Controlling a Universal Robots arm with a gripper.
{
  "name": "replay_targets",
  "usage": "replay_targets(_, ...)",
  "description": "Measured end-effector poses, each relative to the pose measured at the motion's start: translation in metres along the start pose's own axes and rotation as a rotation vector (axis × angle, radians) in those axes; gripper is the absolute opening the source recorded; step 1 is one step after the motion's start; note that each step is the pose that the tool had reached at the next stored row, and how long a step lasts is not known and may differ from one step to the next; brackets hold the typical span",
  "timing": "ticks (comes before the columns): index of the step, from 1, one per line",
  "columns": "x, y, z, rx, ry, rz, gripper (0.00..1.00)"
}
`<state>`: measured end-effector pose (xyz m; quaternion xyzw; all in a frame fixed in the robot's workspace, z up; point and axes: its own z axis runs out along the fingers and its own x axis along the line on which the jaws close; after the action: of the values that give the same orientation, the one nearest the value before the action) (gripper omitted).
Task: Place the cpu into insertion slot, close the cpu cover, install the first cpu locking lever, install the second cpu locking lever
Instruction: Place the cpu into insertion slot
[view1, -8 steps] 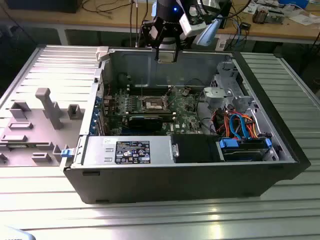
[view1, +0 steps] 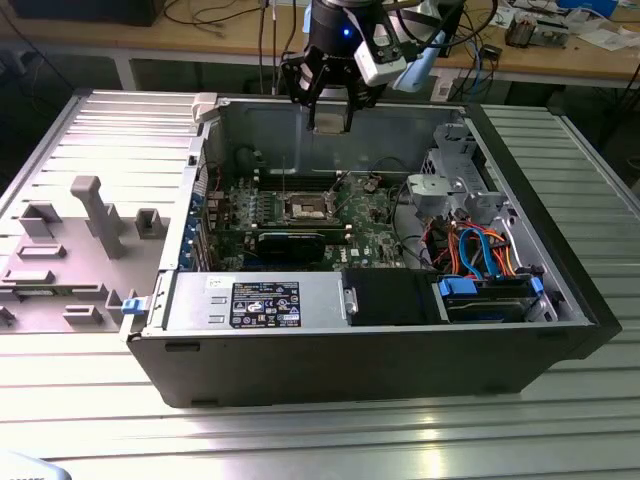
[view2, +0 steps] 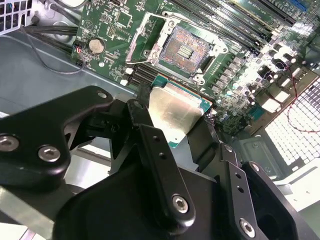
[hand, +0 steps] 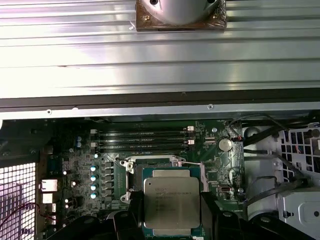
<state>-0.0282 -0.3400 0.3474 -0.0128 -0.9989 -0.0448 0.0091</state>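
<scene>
Exterior view: the gripper (view1: 331, 112) hangs over the open computer case (view1: 560, 330), up near its far wall and well above the motherboard (view1: 370, 215). The insertion slot (view1: 305, 208) sits mid-board, a silvery square with a dark centre, just behind the long black card (view1: 290, 242). The case lies on a slatted metal table (view1: 300, 440).

Second wrist view: here you can see what the exterior view is too far off to show. The gripper (view2: 174, 122) is clamped on the cpu (view2: 175, 111), with 1 black finger on each of 2 opposite edges. The chip is a flat square with a silvery-tan metal lid and a green edge peeking out around it. Beyond it the insertion slot (view2: 185, 49) lies uncovered, its centre grid of contacts exposed. The chip is apart from the slot, not seated. A coin cell (view2: 96, 46) sits near the slot.

First wrist view: this 1 looks straight at the chip's top. The cpu (hand: 171, 201) is square-on and hides most of the insertion slot (hand: 131, 167) behind it. The memory slots (hand: 142, 140) run just beyond.
</scene>
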Motion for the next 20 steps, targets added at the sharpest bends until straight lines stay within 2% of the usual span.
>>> replay_targets(20, 0.0, -0.0005, 0.0054, 0.0001, 0.0001, 0.0, 0.55)
